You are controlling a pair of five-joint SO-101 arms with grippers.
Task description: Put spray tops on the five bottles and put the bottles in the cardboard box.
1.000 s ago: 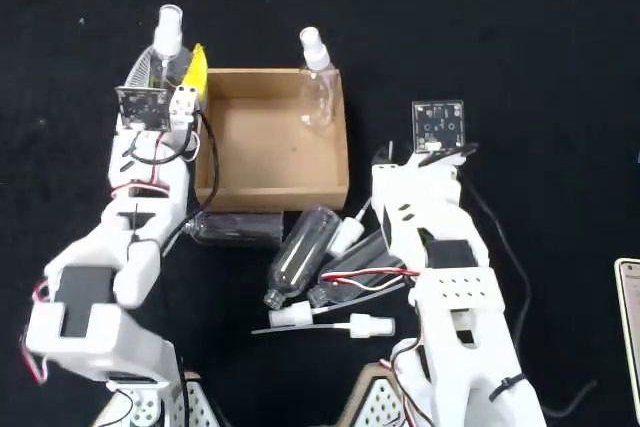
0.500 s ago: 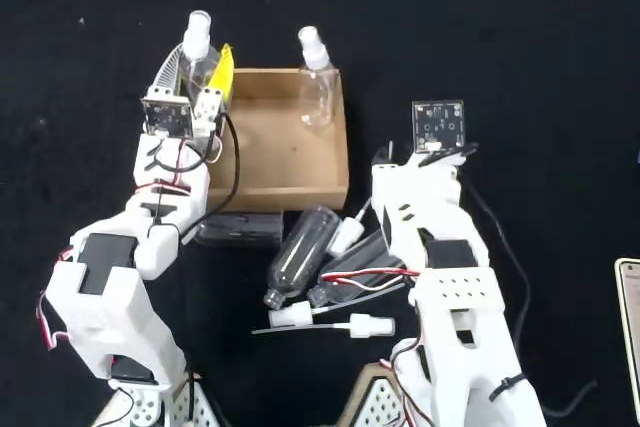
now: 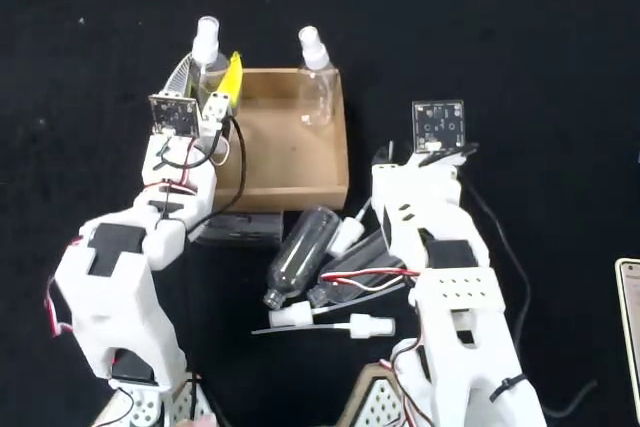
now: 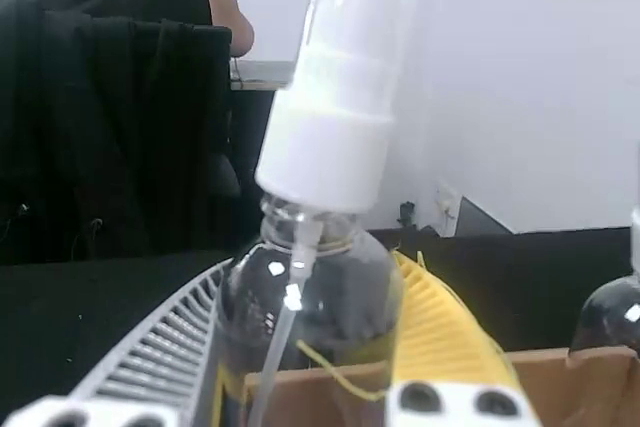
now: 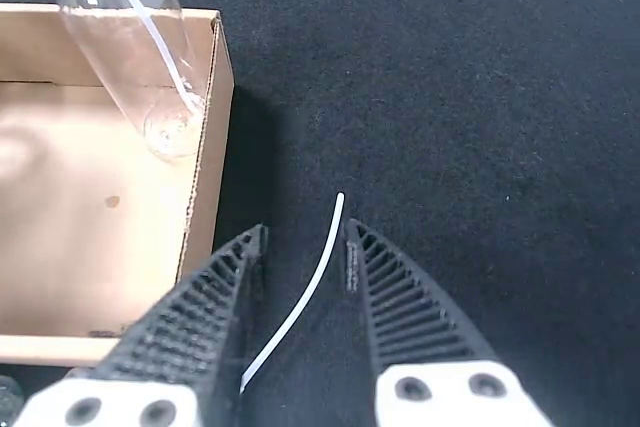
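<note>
Grip on a capped bottle point(image 3: 211, 65) at the box point(image 3: 335, 162) corner

Your left claw point(image 3: 210, 82) is clamped on a clear bottle fitted with a white spray top point(image 4: 335, 117). It holds the bottle upright at the far left corner of the cardboard box, and you cannot tell whether the base rests on the box floor. A second bottle point(image 3: 316, 87), also capped, leans in the far right corner of the box. Your right claw point(image 5: 300, 237) sits just beside the box's right wall, jaws parted, with a thin white tube point(image 5: 300, 297) running between them. Three more bottles lie on their sides on the black bench point(image 3: 540, 67) in front of the box: one point(image 3: 235, 229) against the near wall, two point(image 3: 300, 252) point(image 3: 345, 277) beside the right arm point(image 3: 430, 217). Two loose spray tops point(image 3: 290, 315) point(image 3: 372, 326) lie nearer you.
</note>
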